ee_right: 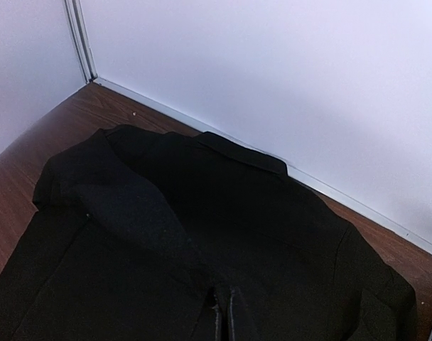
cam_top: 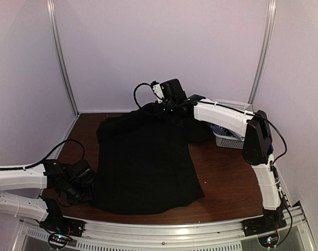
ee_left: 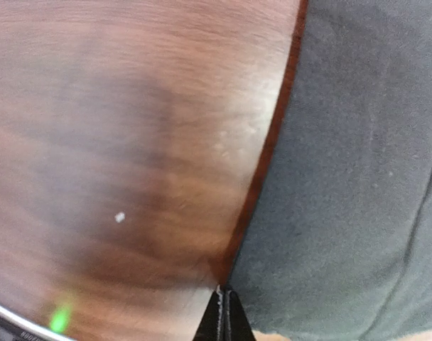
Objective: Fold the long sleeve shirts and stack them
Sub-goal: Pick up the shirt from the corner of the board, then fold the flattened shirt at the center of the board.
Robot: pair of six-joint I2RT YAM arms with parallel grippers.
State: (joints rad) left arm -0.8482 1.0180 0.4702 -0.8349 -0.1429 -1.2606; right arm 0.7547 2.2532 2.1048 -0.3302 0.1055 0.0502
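Note:
One black long sleeve shirt (cam_top: 146, 162) lies spread over the middle of the brown table, collar toward the back wall. My left gripper (cam_top: 89, 189) sits low at the shirt's near-left edge. In the left wrist view its jaws (ee_left: 227, 291) are closed right on that edge of the shirt (ee_left: 358, 177). My right gripper (cam_top: 168, 106) reaches over the collar end, where the cloth bunches up toward it. In the right wrist view it (ee_right: 227, 302) is shut amid the black cloth (ee_right: 202, 213), with a sleeve folded across the shirt's back.
A white lattice basket (cam_top: 229, 140) stands at the back right beside the right arm, with a bit of blue patterned cloth (cam_top: 218, 128) showing inside. White walls close in the table on three sides. Bare wood (cam_top: 227, 183) shows to the right of the shirt.

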